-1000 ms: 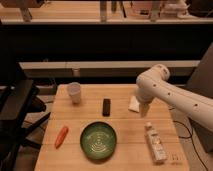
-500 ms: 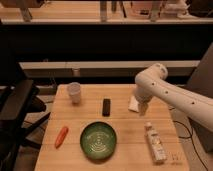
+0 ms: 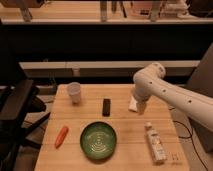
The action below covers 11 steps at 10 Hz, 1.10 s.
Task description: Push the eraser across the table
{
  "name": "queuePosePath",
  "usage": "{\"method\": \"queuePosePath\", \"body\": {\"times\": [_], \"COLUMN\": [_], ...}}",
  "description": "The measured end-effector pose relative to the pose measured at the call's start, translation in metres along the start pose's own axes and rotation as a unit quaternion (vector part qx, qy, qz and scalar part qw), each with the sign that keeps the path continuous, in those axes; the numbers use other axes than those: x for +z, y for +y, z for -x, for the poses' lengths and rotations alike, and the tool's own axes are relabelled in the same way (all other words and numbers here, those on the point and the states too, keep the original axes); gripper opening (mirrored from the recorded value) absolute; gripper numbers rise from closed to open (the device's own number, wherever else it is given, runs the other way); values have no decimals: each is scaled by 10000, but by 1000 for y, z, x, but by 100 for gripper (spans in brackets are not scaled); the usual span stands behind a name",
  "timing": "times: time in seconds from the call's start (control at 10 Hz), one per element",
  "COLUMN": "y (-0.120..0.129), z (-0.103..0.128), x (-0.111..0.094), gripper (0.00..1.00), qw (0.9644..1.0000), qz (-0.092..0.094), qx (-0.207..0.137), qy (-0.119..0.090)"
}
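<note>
The bench (image 3: 132,127) is light wood with plank grain. On it the eraser (image 3: 106,106) is black, the cup (image 3: 74,92) white, the carrot (image 3: 61,136) orange, the bowl (image 3: 99,141) green with paler rings, and the bottle (image 3: 156,143) whitish. The arm (image 3: 175,95) is white with small dark dots. Its gripper (image 3: 141,106) hangs over the bench's far right part, just beside a white cloth (image 3: 132,105).

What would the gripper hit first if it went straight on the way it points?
The gripper hangs over the table's far right part in the camera view, pointing down. Straight on, it would likely meet the white flat item beneath it, or bare table at that item's edge; depth is unclear.
</note>
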Motion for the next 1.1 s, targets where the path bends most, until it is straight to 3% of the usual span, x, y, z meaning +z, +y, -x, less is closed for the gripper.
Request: {"method": "queuePosePath", "body": {"times": [1.1], "y": [-13], "z": [7], "x": [5], "gripper": [80], "qw": [9999], "qz": [25], "qx": [-134], "qy": [-34]}}
